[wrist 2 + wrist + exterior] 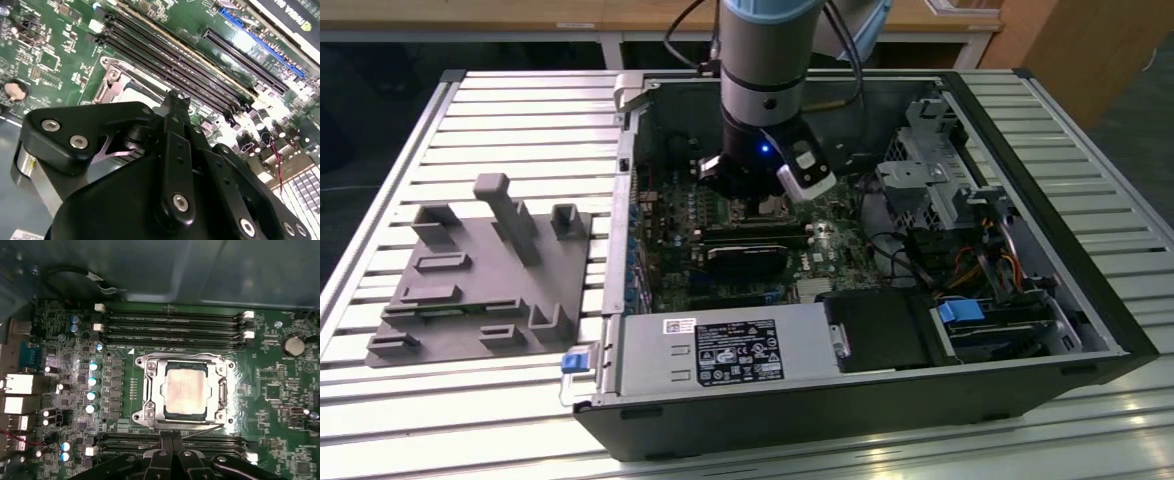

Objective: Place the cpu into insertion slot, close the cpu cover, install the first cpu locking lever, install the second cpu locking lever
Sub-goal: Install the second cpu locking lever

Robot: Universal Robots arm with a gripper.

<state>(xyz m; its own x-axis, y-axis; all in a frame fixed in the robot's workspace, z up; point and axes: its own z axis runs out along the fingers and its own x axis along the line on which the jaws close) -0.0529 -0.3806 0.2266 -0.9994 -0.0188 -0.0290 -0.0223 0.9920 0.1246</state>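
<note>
Down inside the open computer case [1107,330] on the bench [480,400], the arm hangs over the green board [280,390]. The gripper [172,440] sits low, just beside one edge of the socket [145,390], and its two fingers [176,107] look pressed together with nothing big between them.

The cpu [186,390] is already in its slot. Its pale silver top shows flat and square in the middle of the socket in the first wrist view. The cover [220,390] looks closed too, for its shiny frame lies flat around the cpu, and the chip shows through the window. So the first two jobs look done.

A thin metal rod, which looks like a locking lever [202,428], runs along the socket edge right by the fingertips. I cannot tell if it is hooked down yet. I think the lever on the far edge may be down, but that is hard to see. So the work seems to be at the lever steps now.

A grey holder [480,280] sits on the bench close beside the case.
</note>
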